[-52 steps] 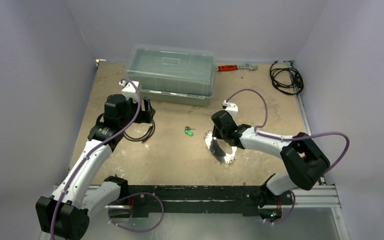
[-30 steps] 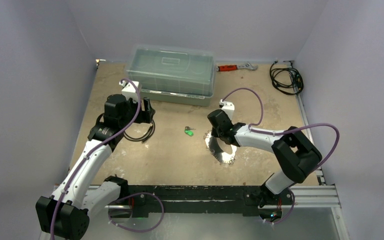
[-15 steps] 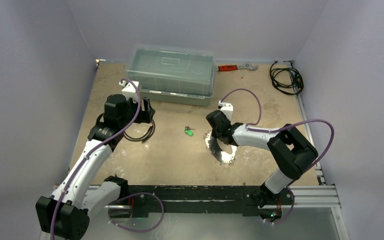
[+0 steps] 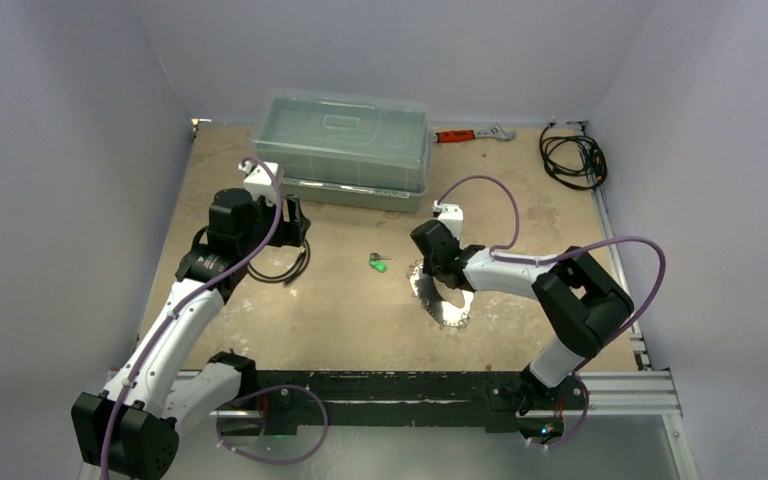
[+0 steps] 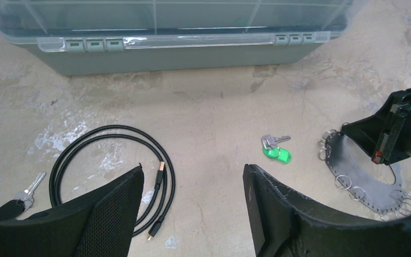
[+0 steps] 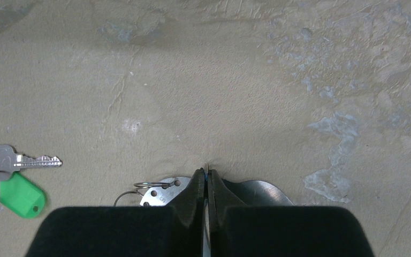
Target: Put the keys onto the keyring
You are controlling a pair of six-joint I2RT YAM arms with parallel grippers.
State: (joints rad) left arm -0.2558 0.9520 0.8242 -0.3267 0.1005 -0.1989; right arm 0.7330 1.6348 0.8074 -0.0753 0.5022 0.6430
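Observation:
A small silver key on a bright green tag (image 4: 379, 263) (image 5: 277, 154) (image 6: 12, 188) lies flat on the table's middle. Just right of it lies the keyring (image 4: 447, 306) (image 5: 361, 174) (image 6: 160, 194), a flat shiny metal crescent with holes and several small wire rings. My right gripper (image 4: 428, 272) (image 6: 206, 174) is shut on the crescent's upper edge, with a thin metal sliver showing between the pads. My left gripper (image 4: 295, 222) (image 5: 192, 168) hovers open and holds nothing, well left of the green key. Another silver key with a dark head (image 5: 24, 193) lies at the far left.
A grey lidded toolbox (image 4: 345, 150) (image 5: 166, 59) stands at the back. A black cable loop (image 4: 280, 262) (image 5: 112, 171) lies under the left gripper. A red-handled wrench (image 4: 470, 133) and a coiled black cable (image 4: 572, 155) lie at the back right.
My right gripper has crept a little left over the keyring and its jaws have shut on the metal edge. The left arm and the green key have not moved.

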